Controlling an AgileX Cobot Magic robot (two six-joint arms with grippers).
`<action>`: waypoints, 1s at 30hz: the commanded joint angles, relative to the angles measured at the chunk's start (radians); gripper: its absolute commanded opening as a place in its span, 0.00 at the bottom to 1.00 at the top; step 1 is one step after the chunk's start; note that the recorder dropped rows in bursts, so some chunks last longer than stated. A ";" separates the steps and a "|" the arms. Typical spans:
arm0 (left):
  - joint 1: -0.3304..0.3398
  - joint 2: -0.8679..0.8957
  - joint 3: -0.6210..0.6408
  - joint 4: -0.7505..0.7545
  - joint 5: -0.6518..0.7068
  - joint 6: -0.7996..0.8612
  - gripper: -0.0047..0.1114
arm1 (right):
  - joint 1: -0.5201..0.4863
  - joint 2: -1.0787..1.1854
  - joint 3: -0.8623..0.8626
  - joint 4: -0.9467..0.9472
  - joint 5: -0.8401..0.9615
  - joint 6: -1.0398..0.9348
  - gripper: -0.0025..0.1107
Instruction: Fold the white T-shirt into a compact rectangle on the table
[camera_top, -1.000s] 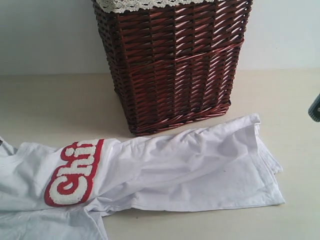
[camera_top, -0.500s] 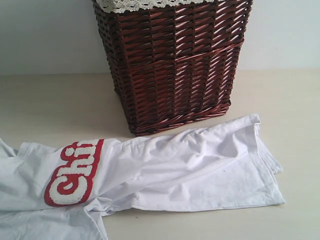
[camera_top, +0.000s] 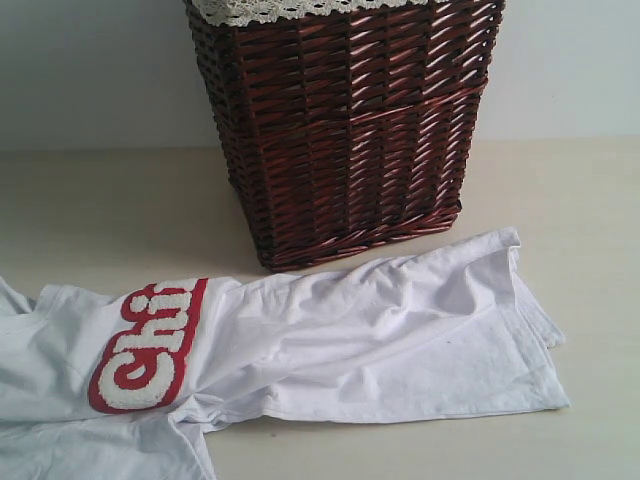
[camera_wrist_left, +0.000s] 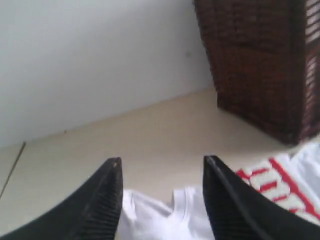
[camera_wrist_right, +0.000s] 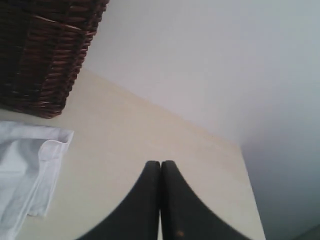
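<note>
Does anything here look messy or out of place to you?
The white T-shirt lies rumpled and bunched on the table, not spread flat. A fold cuts off part of its red-banded lettering. It sits close to the wicker basket, which stands upright. Nothing looks spilled or damaged.

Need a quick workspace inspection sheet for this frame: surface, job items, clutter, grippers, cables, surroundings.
Surface: table, pale beige, flat.
Job's things: white T-shirt lies rumpled lengthwise, not folded, red-outlined lettering up.
Clutter: wicker basket stands right behind the shirt.
Grippers: left gripper jaws apart well above the table, no grip evident; right gripper shut, empty, over bare table.
Cables: nothing seen.
Surroundings: plain pale wall.
</note>
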 joint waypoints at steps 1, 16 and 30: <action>0.078 -0.020 0.115 0.071 0.060 0.024 0.47 | -0.106 -0.094 0.001 0.007 0.016 -0.014 0.02; 0.496 -0.333 0.252 0.071 0.075 0.024 0.47 | -0.223 -0.240 0.003 0.116 0.167 0.027 0.02; 0.241 -0.333 0.370 -0.079 -0.021 0.021 0.47 | -0.223 -0.240 0.131 0.113 0.034 -0.008 0.02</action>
